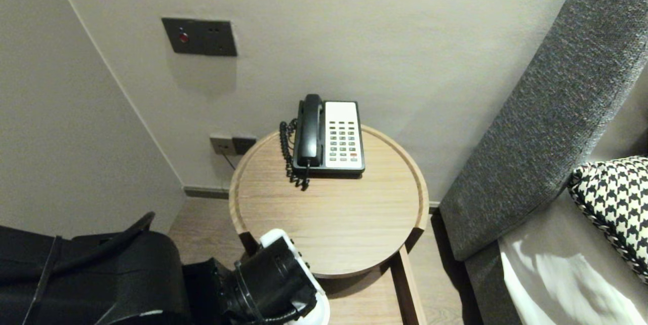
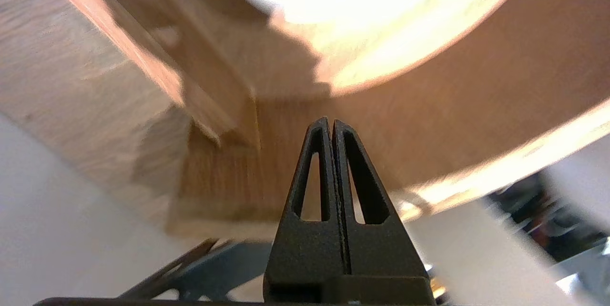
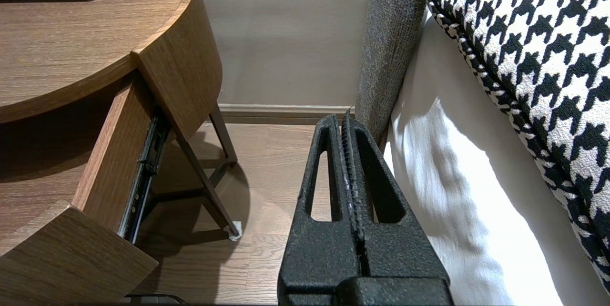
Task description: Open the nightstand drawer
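A black and white desk telephone (image 1: pixel 329 135) stands at the back of a round wooden side table (image 1: pixel 329 229), its handset (image 1: pixel 310 130) resting in the cradle. My left wrist (image 1: pixel 276 282) is low against the table's front left edge, and its fingers are hidden in the head view. In the left wrist view my left gripper (image 2: pixel 331 122) is shut and empty, tips close to blurred wooden panels of the table. My right gripper (image 3: pixel 344 120) is shut and empty, hanging over the floor between the table and the bed. The table's drawer (image 3: pixel 112 168) stands pulled out.
A grey upholstered headboard (image 1: pixel 547 127) and a houndstooth pillow (image 1: pixel 612 203) on white bedding (image 3: pixel 457 191) lie to the right. Behind the table are wall sockets (image 1: pixel 233 144) and a dark switch panel (image 1: pixel 199 36). The table's dark metal legs (image 3: pixel 209 187) stand on wood flooring.
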Tool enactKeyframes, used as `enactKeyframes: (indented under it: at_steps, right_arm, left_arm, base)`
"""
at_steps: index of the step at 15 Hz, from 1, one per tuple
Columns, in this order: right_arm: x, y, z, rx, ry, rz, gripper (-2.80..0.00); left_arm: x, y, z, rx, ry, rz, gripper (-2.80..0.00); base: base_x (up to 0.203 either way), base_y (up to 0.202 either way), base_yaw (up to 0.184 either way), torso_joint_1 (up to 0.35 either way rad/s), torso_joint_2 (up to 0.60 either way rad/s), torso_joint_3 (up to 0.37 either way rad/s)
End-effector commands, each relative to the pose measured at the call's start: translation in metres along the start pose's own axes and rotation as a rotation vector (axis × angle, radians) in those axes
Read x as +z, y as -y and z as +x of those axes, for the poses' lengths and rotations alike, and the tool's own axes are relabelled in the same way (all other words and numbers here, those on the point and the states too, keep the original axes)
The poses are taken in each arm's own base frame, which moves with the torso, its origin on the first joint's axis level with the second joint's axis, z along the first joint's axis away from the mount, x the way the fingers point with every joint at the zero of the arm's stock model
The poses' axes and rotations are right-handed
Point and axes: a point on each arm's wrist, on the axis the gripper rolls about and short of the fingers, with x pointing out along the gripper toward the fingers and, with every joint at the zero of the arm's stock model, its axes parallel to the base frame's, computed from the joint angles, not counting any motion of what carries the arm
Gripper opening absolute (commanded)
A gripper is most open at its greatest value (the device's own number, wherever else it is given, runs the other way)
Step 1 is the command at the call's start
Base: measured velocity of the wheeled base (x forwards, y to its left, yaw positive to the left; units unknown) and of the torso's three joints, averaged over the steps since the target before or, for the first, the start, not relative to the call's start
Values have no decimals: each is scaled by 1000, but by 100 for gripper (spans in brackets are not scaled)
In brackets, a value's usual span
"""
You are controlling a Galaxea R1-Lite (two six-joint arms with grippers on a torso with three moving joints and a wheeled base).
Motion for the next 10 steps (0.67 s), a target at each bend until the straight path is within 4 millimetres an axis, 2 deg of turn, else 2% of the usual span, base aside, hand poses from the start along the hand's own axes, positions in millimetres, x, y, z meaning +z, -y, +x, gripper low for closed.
enactKeyframes:
  at_steps: [1, 3, 5, 8, 10]
  right_arm:
    - [-11, 0, 2, -1, -39, -1, -280]
    - [-11, 0, 2, -1, -39, -1, -280]
    - [-11, 0, 2, -1, -38, -1, -280]
    - [-11, 0, 2, -1, -39, -1, -280]
    - [-11, 0, 2, -1, -39, -1, -280]
  left_arm:
    - [15, 0, -1, 3, 31, -35, -280]
    - [33, 2, 5, 33, 43, -133, -280]
    - [37, 2, 6, 62, 22, -182, -280]
    - [43, 2, 5, 56, 41, -246, -280]
    - [56, 7, -3, 26, 88, -335, -280]
  base:
    - [0, 0, 0, 0, 0, 0]
    - [0, 0, 0, 0, 0, 0]
    - [0, 0, 0, 0, 0, 0]
    - [0, 0, 0, 0, 0, 0]
    - [0, 0, 0, 0, 0, 0]
